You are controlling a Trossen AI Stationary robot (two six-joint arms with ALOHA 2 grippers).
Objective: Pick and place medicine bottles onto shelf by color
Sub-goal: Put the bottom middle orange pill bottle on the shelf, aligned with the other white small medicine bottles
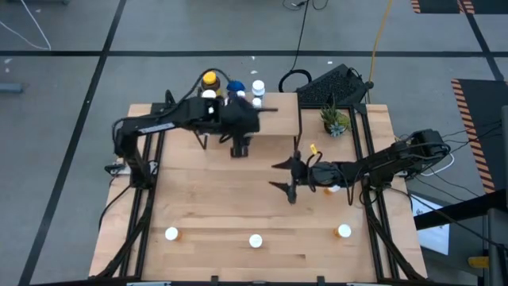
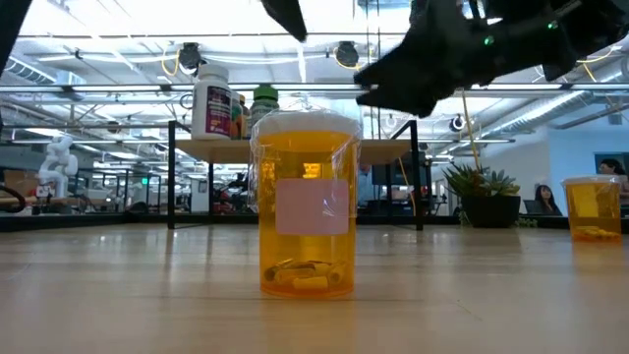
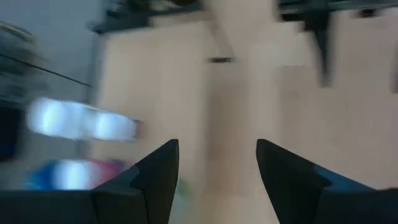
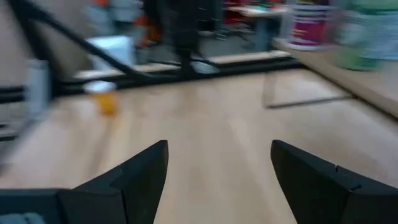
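The shelf [image 1: 278,123] stands at the table's far middle and carries several medicine bottles, among them a yellow-capped one [image 1: 209,79], a blue one [image 1: 236,87] and a white one [image 1: 258,86]. Three orange bottles with white caps stand upright along the near edge: left [image 1: 171,233], middle [image 1: 255,240] [image 2: 305,206] and right [image 1: 344,231] [image 2: 595,208]. My left gripper [image 1: 240,147] [image 3: 217,162] hangs open over the shelf's near edge with nothing in it. My right gripper [image 1: 283,176] [image 4: 217,162] stands open over the table's middle, right of centre, fingers pointing toward the left edge.
A small potted plant [image 1: 335,121] [image 2: 482,197] stands at the far right beside the shelf. A black speckled object lies at the far edge. Something orange [image 1: 332,188] shows under my right arm. Bare wood lies between the shelf and the near row of bottles.
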